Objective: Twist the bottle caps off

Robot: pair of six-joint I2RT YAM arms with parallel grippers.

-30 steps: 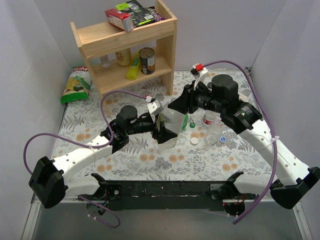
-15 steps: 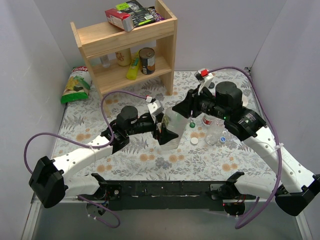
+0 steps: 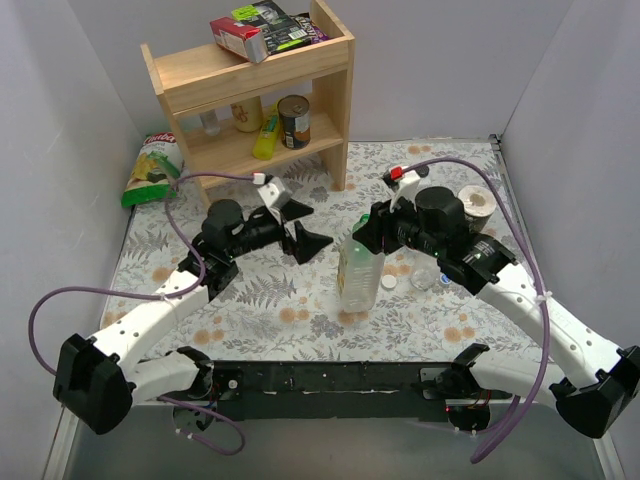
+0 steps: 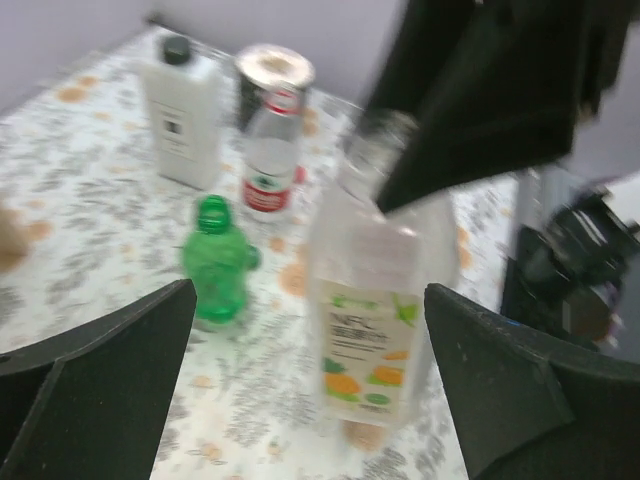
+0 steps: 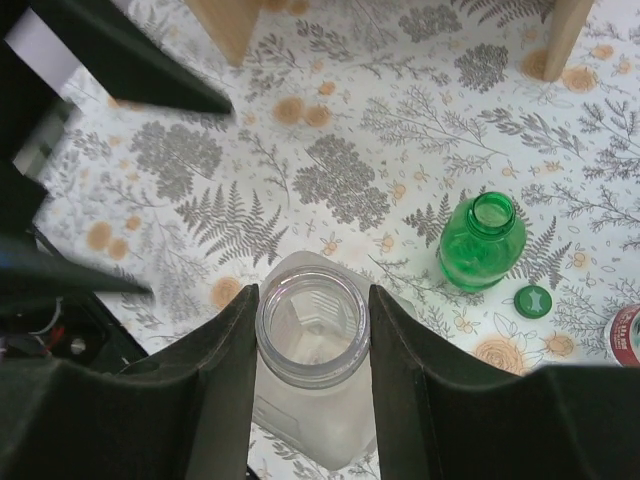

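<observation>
The large clear bottle point(image 3: 357, 277) is held up above mid-table with its mouth open and no cap on it. My right gripper point(image 3: 364, 238) is shut on its neck from the right; in the right wrist view the fingers point(image 5: 228, 380) press both sides of the open neck point(image 5: 312, 322). My left gripper point(image 3: 306, 241) is wide open and empty, to the left of the bottle and apart from it point(image 4: 378, 300). The small green bottle point(image 5: 481, 243) is open, its green cap point(image 5: 531, 300) beside it. The red-labelled bottle point(image 4: 269, 152) carries a red cap. A white cap point(image 3: 388, 283) and a blue cap point(image 3: 446, 279) lie on the table.
A wooden shelf point(image 3: 250, 90) with cans and boxes stands at the back. A chips bag point(image 3: 150, 172) lies at the back left. A tape roll point(image 3: 481, 202) sits at the back right. The opaque white bottle point(image 4: 184, 112) stands behind the green one.
My left gripper has let go of the large bottle and pulled back to the left. My right gripper has shifted nearer, holding the bottle's neck; the bottle now hangs more upright.
</observation>
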